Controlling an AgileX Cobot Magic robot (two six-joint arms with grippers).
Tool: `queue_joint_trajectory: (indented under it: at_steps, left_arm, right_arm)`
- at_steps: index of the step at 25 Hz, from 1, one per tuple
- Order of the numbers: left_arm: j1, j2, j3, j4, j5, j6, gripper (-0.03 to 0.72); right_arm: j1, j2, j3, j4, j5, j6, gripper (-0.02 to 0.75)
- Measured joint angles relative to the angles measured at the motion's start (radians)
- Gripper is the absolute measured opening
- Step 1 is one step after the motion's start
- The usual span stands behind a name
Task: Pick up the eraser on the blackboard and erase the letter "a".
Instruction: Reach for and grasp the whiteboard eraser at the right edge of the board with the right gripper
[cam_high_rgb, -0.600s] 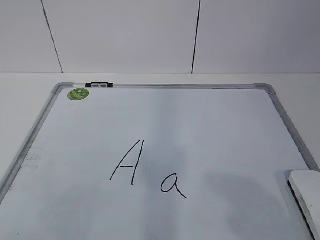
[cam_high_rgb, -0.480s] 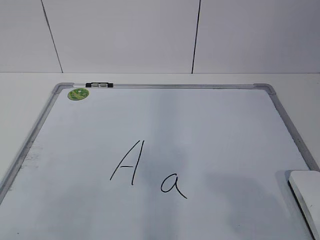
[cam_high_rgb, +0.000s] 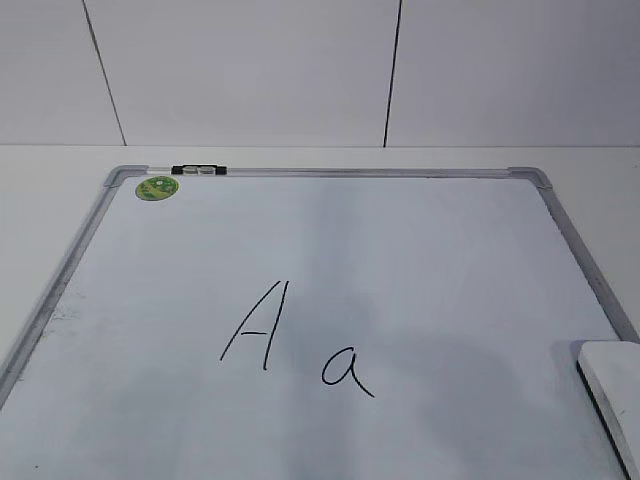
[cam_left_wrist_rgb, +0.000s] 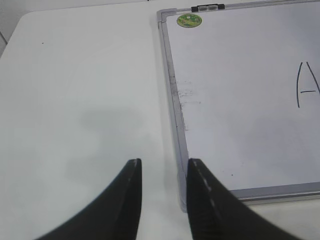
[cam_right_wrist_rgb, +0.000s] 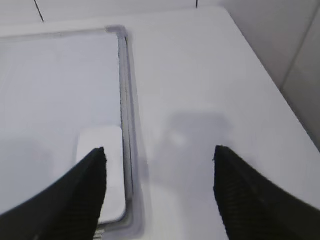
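Open board surface all round the letter "a" (cam_high_rgb: 347, 372), save the capital "A" (cam_high_rgb: 256, 326) close at ten o'clock. Eraser (cam_high_rgb: 612, 390) well off at three o'clock, tight against the blackboard (cam_high_rgb: 420, 250) frame. Bare table (cam_right_wrist_rgb: 200, 90) beyond the frame.

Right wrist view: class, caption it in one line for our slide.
Open right gripper hovering above the eraser at the blackboard frame's edge.
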Motion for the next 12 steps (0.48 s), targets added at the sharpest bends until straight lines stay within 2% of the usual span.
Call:
queue_joint_trajectory:
  at_steps: [6,12]
  left_arm:
    - [0.0,0.0,0.0,0.0,0.0,0.0,0.235]
    - [0.0,0.0,0.0,0.0,0.0,0.0,0.235]
  right_arm:
    - [0.0,0.01,-0.008,0.1,-0.059,-0.123,0.54]
    - [0.0,0.174,-0.054,0.133,-0.1,-0.188,0.54]
